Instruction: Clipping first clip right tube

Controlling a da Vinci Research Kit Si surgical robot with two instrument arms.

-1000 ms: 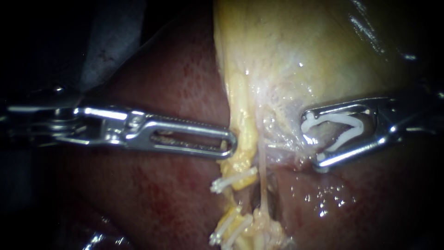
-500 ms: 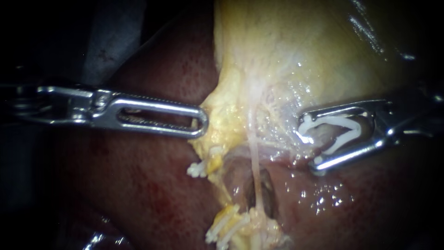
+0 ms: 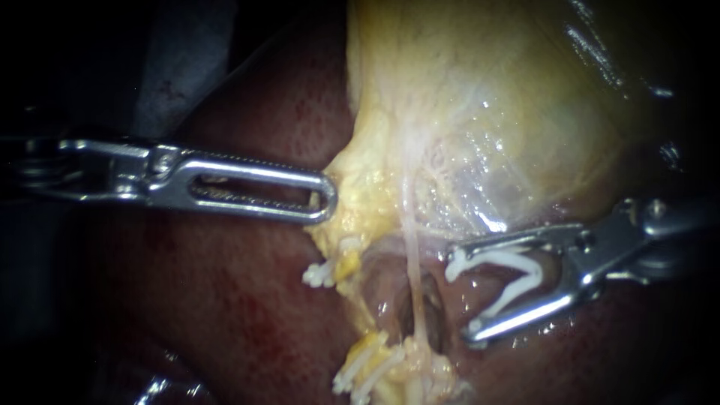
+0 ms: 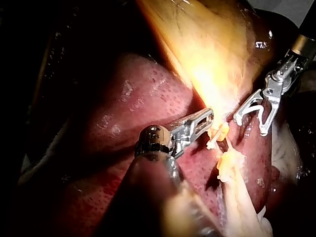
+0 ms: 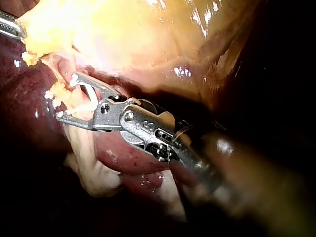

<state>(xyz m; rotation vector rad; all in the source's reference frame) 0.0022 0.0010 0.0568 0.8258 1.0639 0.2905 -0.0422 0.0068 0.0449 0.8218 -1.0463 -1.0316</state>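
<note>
Roughly level, the left instrument [image 3: 322,201] reaches in across the liver [image 3: 247,300] and ends to the left of the right tube [image 3: 411,255], a thin pale strand hanging from the gallbladder [image 3: 480,90]. Its tool shows its slotted flat side in the endoscope view. The two jaws lie together and pinch the edge of the yellow tissue [image 3: 360,202] bordering the tube on that side, and this tissue is drawn out to a point at the jaw tips. The left wrist view shows the same closed bite, with the tube beyond the tips.

On the tube's other side the right instrument [image 3: 461,294] comes in on a slant, its wrist higher than its tips and its tool aimed at the tube's middle stretch. Its jaws stand wide apart, yet each cradles one leg of the clip [image 3: 525,264], a white V whose open mouth faces the tube. Both clip tips are just beside the tube without touching it, and the tube lies outside the mouth, not between the legs. In the right wrist view the spread tool lies over dark liver, with the clip's legs seated in both jaws.

Left of the tube, the upper white clips [image 3: 321,274] sit on the yellow strand. The lower white clips [image 3: 360,373] lie near the tube's lower end.
</note>
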